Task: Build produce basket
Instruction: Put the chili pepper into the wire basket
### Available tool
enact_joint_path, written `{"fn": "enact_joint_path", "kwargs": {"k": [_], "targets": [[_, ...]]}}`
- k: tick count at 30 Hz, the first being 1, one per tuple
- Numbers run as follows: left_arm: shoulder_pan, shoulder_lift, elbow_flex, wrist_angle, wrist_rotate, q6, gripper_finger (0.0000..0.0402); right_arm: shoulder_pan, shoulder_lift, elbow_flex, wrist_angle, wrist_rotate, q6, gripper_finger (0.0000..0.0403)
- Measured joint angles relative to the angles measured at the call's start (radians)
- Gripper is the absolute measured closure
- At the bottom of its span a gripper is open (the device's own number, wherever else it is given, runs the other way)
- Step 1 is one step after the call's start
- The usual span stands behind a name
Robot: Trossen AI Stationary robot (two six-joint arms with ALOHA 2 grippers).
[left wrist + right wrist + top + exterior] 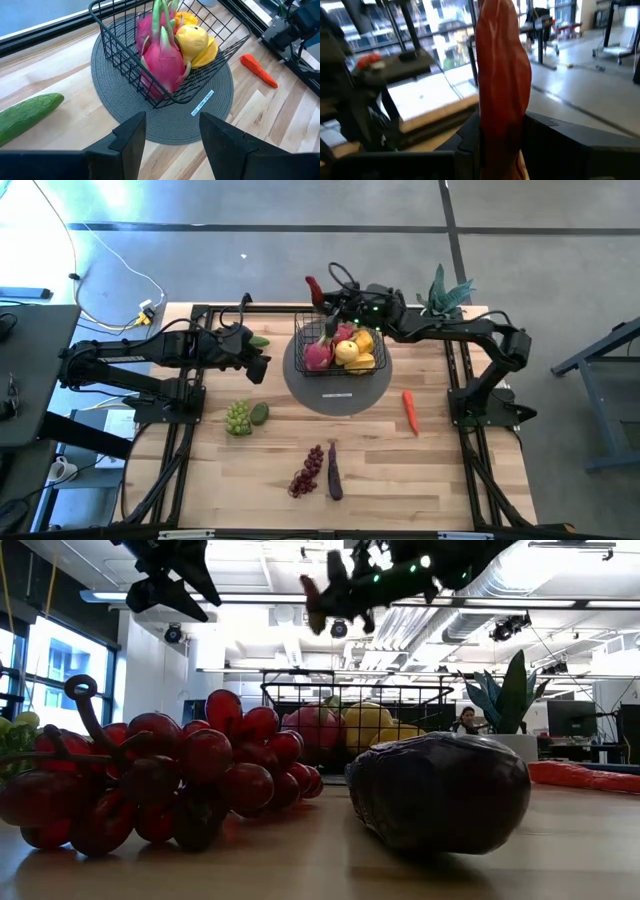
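The black wire basket (338,345) stands on a round grey mat (340,395) and holds pink dragon fruits (162,57) and yellow fruits (192,40). My right gripper (322,295) reaches in from the right, above the basket's far left corner, and is shut on a red chili (313,287). My left gripper (172,135) hangs open above the table left of the basket, with nothing between its fingers. Both grippers show high above the table in the low view, the right gripper (340,595) with the chili (315,602). My right gripper pinches the red chili (502,125) between its two fingers, which come in about level from the table's right side. The chili stands roughly upright across the fingers, most of it rising above them. It hangs clear of the basket and the table.
Loose on the wood lie a cucumber (27,115), green grapes (238,418), red grapes (307,470), a purple eggplant (334,470) and an orange carrot (410,410). A potted plant (445,290) stands at the far edge behind the right arm.
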Motion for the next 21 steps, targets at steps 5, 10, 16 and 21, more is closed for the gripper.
{"fn": "enact_joint_path", "kwargs": {"k": [5, 10, 16, 21], "targets": [[0.000, 0.000, 0.000, 0.000, 0.000, 0.000, 0.0227, 0.000, 0.087, 0.000, 0.043, -0.040, 0.015, 0.0329], [0.000, 0.000, 0.000, 0.000, 0.002, 0.000, 0.0227, 0.000, 0.160, 0.000, 0.090, -0.044, 0.047, 0.0329], [0.000, 0.000, 0.000, 0.000, 0.003, 0.000, 0.0227, 0.000, 0.218, 0.000, 0.130, -0.044, 0.045, 0.0329], [0.000, 0.000, 0.000, 0.000, 0.004, 0.000, 0.0227, 0.000, 0.261, 0.000, 0.140, -0.043, 0.044, 0.0329]]}}
